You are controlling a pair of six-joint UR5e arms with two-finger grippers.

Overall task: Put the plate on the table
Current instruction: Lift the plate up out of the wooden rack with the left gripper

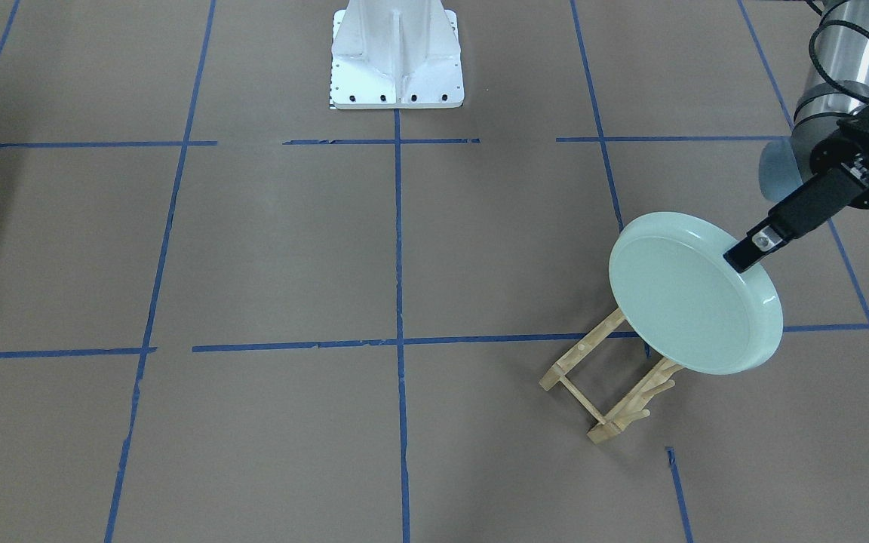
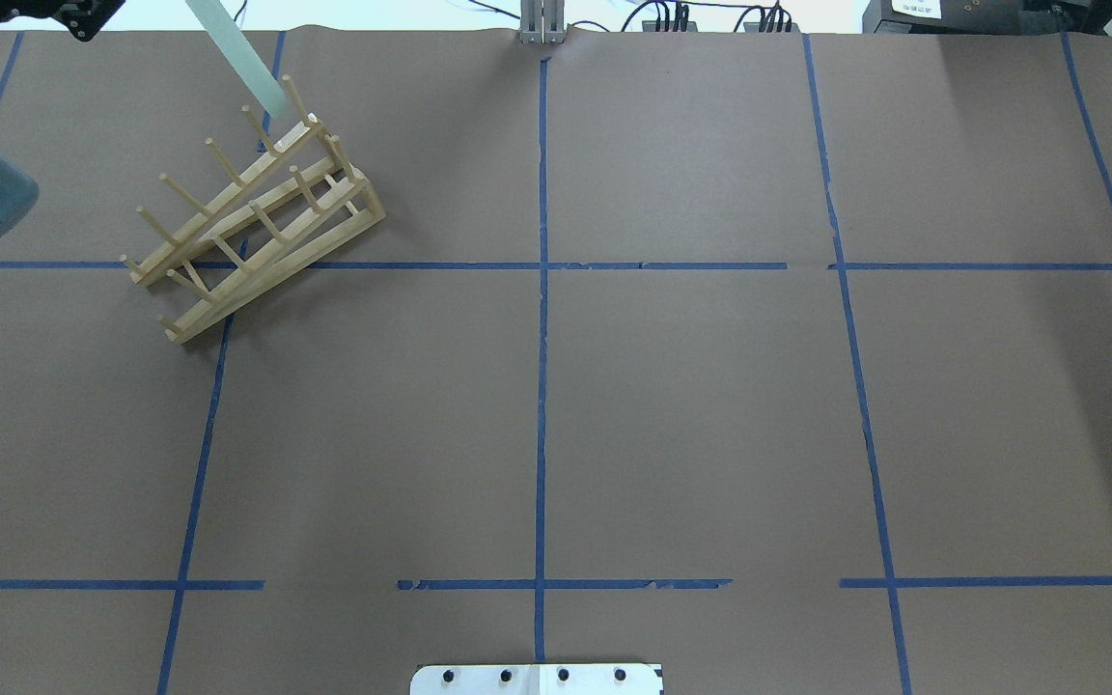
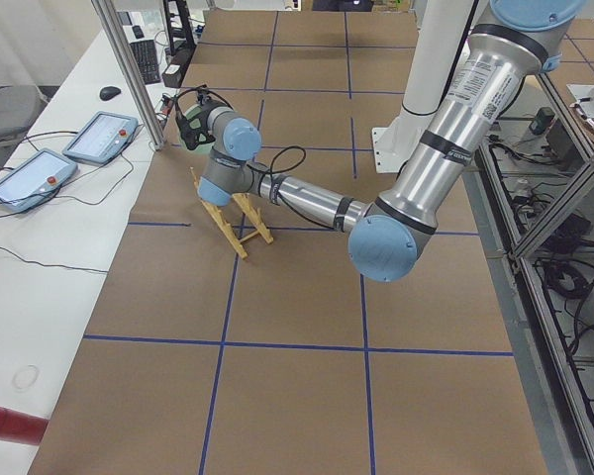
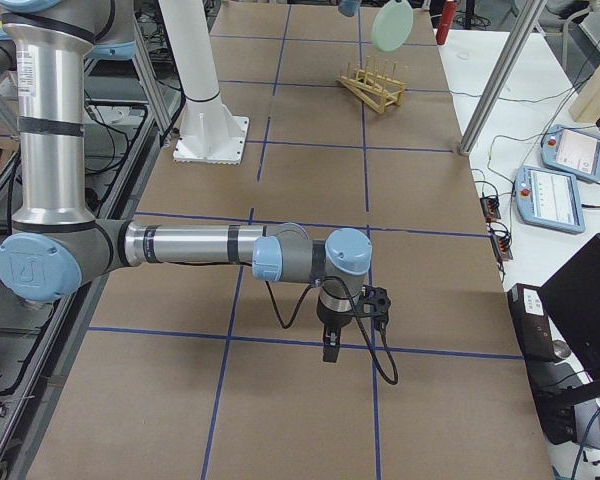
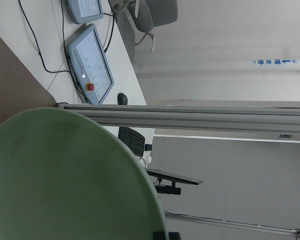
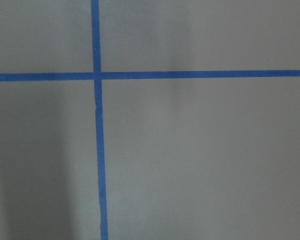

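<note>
The pale mint-green plate (image 1: 687, 298) hangs on edge, tilted, in the air just above the far end of the wooden peg rack (image 1: 608, 385). My left gripper (image 1: 744, 258) is shut on the plate's upper rim. In the overhead view the plate (image 2: 237, 53) shows edge-on over the rack (image 2: 257, 208). It fills the lower left of the left wrist view (image 5: 65, 180). The brown table (image 1: 291, 249) with blue tape lines lies below. My right gripper (image 4: 330, 345) points down low over the table; I cannot tell whether it is open or shut.
The white robot base (image 1: 397, 60) stands at the table's robot side. Teach pendants (image 3: 99, 134) lie on the white bench past an aluminium post (image 3: 129, 69). The right wrist view shows only bare table (image 6: 190, 150) and tape lines.
</note>
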